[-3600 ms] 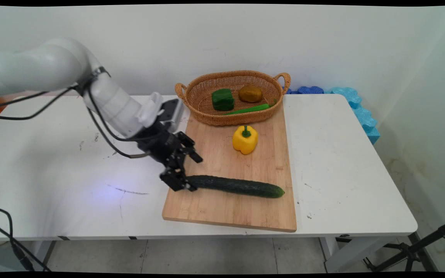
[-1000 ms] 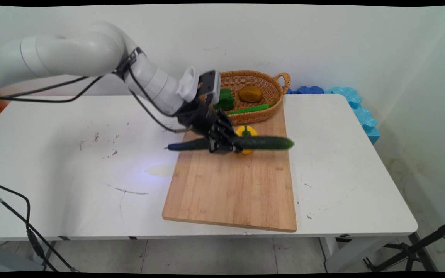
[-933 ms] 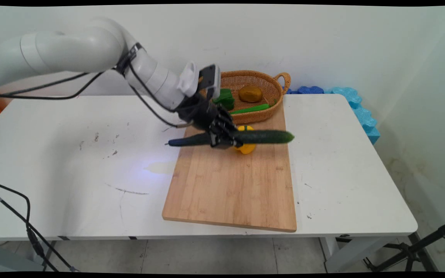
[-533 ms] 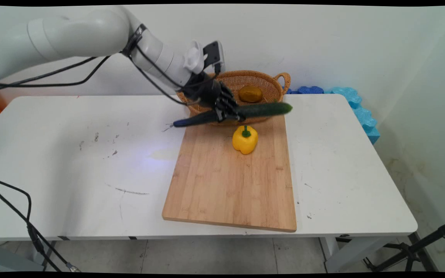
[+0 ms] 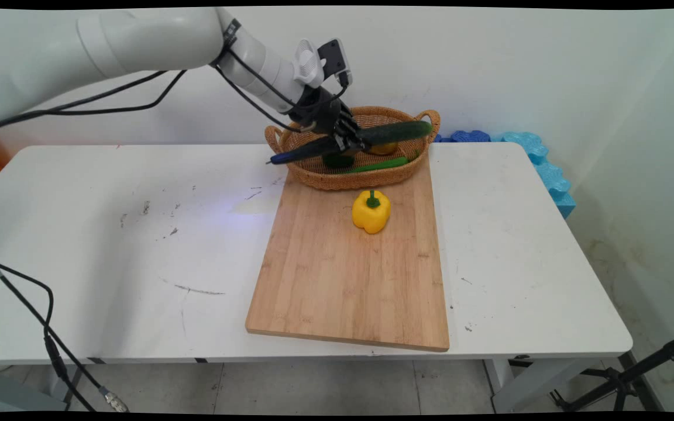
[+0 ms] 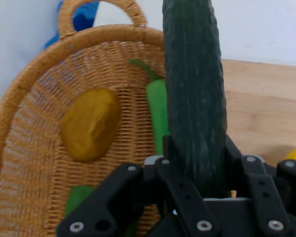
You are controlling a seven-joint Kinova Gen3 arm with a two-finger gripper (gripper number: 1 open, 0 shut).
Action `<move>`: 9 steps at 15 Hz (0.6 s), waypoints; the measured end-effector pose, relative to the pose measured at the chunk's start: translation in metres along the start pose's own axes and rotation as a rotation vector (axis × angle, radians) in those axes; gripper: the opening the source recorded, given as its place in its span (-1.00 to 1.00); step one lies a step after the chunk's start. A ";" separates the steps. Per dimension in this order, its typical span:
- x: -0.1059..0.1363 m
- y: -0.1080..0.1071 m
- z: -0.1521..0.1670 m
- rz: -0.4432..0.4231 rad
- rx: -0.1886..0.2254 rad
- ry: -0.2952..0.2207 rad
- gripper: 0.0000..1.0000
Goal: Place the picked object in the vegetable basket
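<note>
My black gripper (image 5: 353, 142) is shut on a long dark green cucumber (image 5: 394, 132), held nearly level in the air over the wicker basket (image 5: 319, 175). In the hand view the cucumber (image 6: 195, 94) runs up from between my fingers (image 6: 237, 153) across the basket (image 6: 34, 118). Inside the basket lie a brown potato (image 6: 90, 124), a slim green chilli (image 6: 157, 111) and a green pepper (image 5: 337, 161), which the cucumber partly hides. A yellow bell pepper (image 5: 371, 211) stands on the wooden cutting board (image 5: 348, 280) just in front of the basket.
The basket sits at the table's far edge by the wall, touching the board's far end. Blue foam pieces (image 5: 539, 161) lie off the table's far right corner. Black cables (image 5: 109, 108) hang from the arm. A tripod leg (image 5: 635, 374) stands on the floor at lower right.
The gripper closed on the cucumber on the board's near part, lifted it, and carried it up and away over the yellow pepper until it hangs above the basket.
</note>
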 end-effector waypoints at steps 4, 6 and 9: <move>0.000 -0.012 0.018 0.000 0.029 -0.021 -1.00; -0.002 -0.015 0.028 -0.001 0.033 -0.032 -1.00; -0.004 -0.016 0.040 -0.003 0.034 -0.044 -1.00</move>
